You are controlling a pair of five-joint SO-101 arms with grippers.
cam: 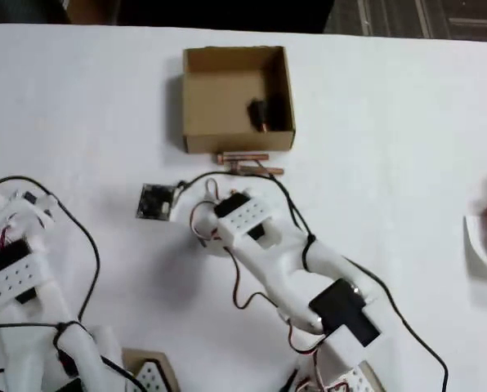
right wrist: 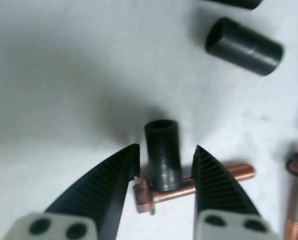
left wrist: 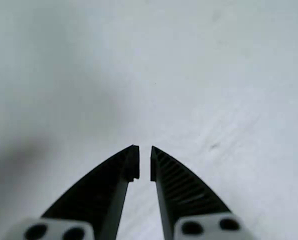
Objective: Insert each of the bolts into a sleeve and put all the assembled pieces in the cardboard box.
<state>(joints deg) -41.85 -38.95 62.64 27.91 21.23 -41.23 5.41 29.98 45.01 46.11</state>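
Right gripper [right wrist: 165, 162]: spread, straddling sleeve [right wrist: 162, 145] | sleeve rests across bolt [right wrist: 236, 173] on table | left gripper [left wrist: 144, 165]: nearly pressed together, empty | advice: close squarely on sleeve alone, clear of bolt.

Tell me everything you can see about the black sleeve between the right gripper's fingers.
The sleeve is a short black tube, matte like rubber or plastic, with one open end showing. It lies crosswise over the shank of a copper bolt on the white table, with the bolt not inserted. It sits between the fingers of the open right gripper, with a gap visible on each side.
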